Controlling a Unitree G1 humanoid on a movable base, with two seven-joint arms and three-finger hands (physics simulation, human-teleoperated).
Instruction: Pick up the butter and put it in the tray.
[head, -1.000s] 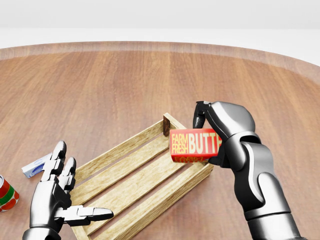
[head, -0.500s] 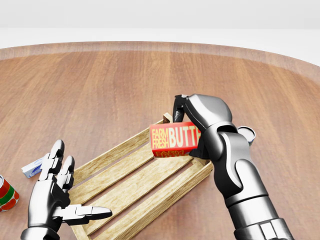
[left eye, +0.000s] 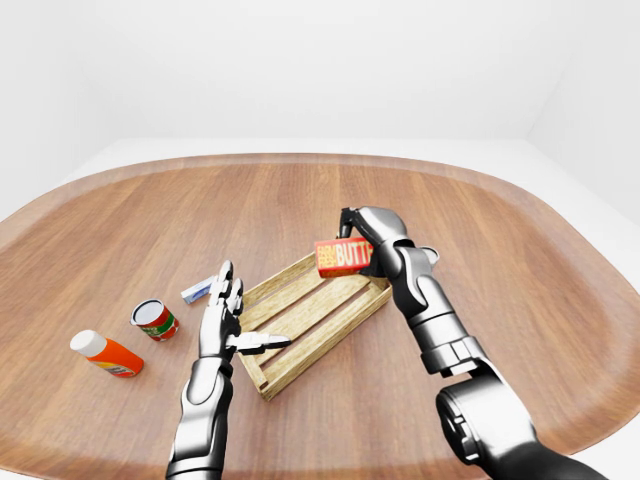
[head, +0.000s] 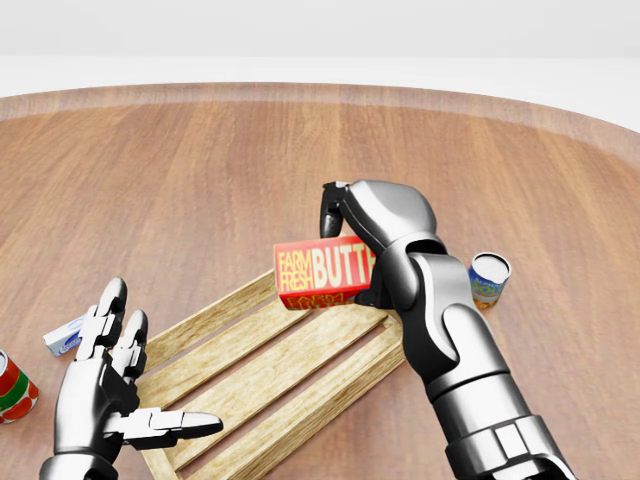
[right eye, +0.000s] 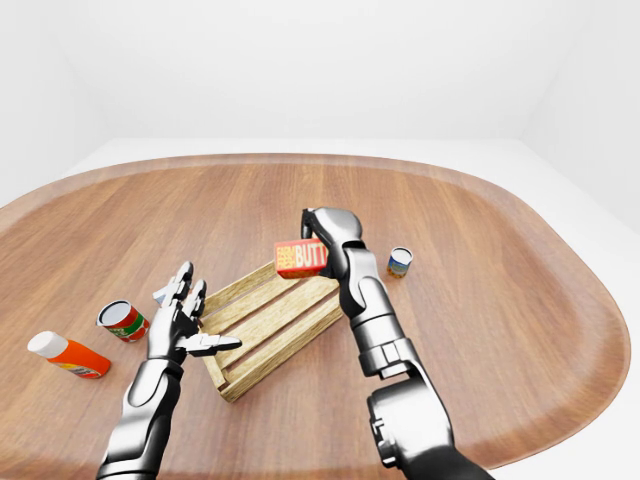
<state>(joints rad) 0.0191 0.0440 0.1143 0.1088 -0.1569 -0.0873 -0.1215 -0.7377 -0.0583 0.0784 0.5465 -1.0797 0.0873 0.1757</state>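
Risk is a bad drop: the wooden slatted tray (head: 262, 372) lies diagonally on the table (head: 200, 180), and the red butter box (head: 322, 270) hangs over only its upper-right end, near the end rail, so letting go here could leave it perched on the rail or tipped out toward the blue-labelled can (head: 488, 277) just right of the arm. Right hand (head: 362, 232) grasps the box from its right end, wrist bent down over it, the label side clear of the fingers. Left hand (head: 115, 385) grips nothing, fingers spread flat, thumb pointing across the tray's lower-left corner.
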